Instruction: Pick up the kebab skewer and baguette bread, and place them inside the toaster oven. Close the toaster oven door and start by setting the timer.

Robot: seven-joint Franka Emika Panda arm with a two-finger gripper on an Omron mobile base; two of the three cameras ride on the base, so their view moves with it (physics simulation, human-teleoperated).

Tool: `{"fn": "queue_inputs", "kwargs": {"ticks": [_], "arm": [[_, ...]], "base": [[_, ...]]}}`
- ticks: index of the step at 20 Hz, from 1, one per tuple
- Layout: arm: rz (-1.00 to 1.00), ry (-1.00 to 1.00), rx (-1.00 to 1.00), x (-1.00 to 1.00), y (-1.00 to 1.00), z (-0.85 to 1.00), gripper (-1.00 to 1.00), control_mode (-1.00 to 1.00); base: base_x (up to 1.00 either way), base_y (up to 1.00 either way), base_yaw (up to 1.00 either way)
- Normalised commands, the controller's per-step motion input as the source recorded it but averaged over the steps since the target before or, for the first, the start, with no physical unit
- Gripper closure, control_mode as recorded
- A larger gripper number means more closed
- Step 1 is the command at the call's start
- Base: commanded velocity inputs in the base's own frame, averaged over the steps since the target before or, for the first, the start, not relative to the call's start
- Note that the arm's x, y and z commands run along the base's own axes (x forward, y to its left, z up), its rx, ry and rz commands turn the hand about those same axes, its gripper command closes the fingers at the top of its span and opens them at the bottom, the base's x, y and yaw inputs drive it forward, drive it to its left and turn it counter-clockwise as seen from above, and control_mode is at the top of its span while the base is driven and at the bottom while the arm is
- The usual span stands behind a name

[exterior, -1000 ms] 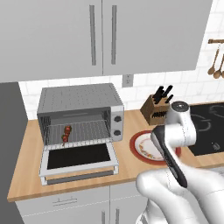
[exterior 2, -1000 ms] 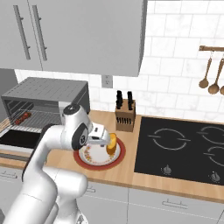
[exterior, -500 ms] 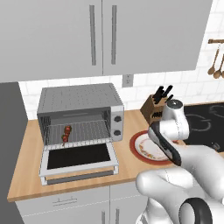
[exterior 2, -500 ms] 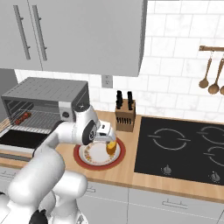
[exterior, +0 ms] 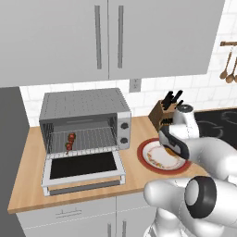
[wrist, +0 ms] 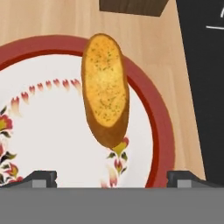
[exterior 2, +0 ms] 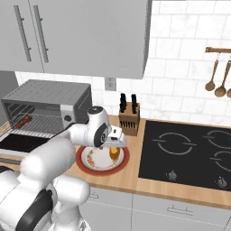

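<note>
The baguette bread [wrist: 105,87] [exterior 2: 115,154], a golden-orange loaf, lies on the right part of a red-rimmed plate [wrist: 162,127] [exterior 2: 85,161] [exterior: 144,156]. My gripper [wrist: 111,178] [exterior 2: 116,145] [exterior: 172,151] hangs open just above it, one fingertip [wrist: 41,177] on each side of the loaf's near end, holding nothing. The kebab skewer [exterior: 70,141] [exterior 2: 22,120] rests on the wire rack inside the grey toaster oven [exterior: 83,109] [exterior 2: 45,97]. The toaster oven door [exterior: 83,167] [exterior 2: 18,142] is dropped flat open in front.
A wooden knife block [exterior: 165,111] [exterior 2: 128,119] stands right behind the plate. The black cooktop [exterior 2: 189,153] lies to the plate's right. Wooden utensils [exterior 2: 216,79] hang on the wall. Upper cabinets [exterior: 106,37] hang above the oven.
The arm has swung down and forward, and the open gripper now sits lower and closer over the bread on the plate. Skewer, oven and door stay as they were.
</note>
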Motion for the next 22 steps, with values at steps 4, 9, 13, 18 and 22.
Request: {"fn": "queue_inputs", "kwargs": {"ticks": [4, 9, 13, 18, 22], "arm": [[0.00, 0.00, 0.00, 0.08, -0.01, -0.43, -1.00, -1.00], [0.00, 0.00, 0.00, 0.09, -0.05, -0.30, -1.00, -1.00], [0.00, 0.00, 0.00, 0.20, -0.14, -0.22, -1.00, -1.00], [0.00, 0.00, 0.00, 0.27, 0.00, -0.09, -1.00, -1.00], [0.00, 0.00, 0.01, 0.19, 0.00, -0.08, -1.00, -1.00]], "base": [[0.00, 0.00, 0.00], [0.00, 0.00, 0.00], [0.00, 0.00, 0.00], [0.00, 0.00, 0.00], [0.00, 0.00, 0.00]]}}
